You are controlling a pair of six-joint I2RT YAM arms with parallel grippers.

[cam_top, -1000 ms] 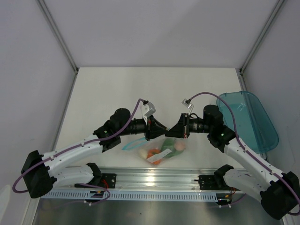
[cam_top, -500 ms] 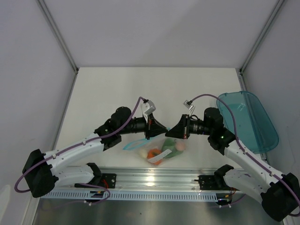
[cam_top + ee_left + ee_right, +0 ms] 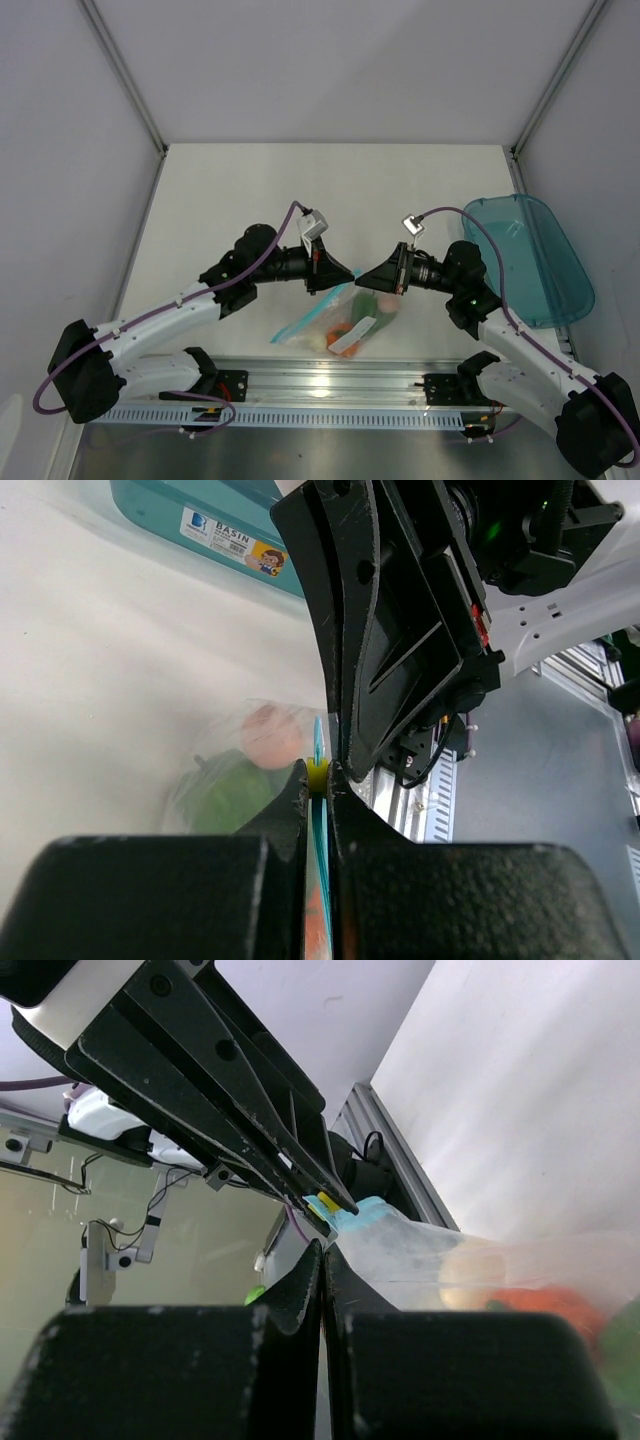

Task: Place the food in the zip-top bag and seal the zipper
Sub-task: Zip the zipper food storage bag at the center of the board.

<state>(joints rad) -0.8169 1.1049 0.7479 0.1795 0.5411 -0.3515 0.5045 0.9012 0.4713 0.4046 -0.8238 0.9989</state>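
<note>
Teal zipper (image 3: 318, 742) pinched in closed left gripper (image 3: 318, 777). Top edge of bag (image 3: 345, 318) clamped in closed right gripper (image 3: 323, 1250), just beside left gripper. Bag hung below both grippers, near front edge of table (image 3: 230, 190). Visible food (image 3: 368, 305) contained inside bag. Teal tray (image 3: 530, 260) at right, well apart.

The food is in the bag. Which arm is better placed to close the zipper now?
Probably the left gripper: its jaws are shut on the zipper, whose strip runs back between them, ready to slide along. The right gripper only pinches the bag by its end.
</note>
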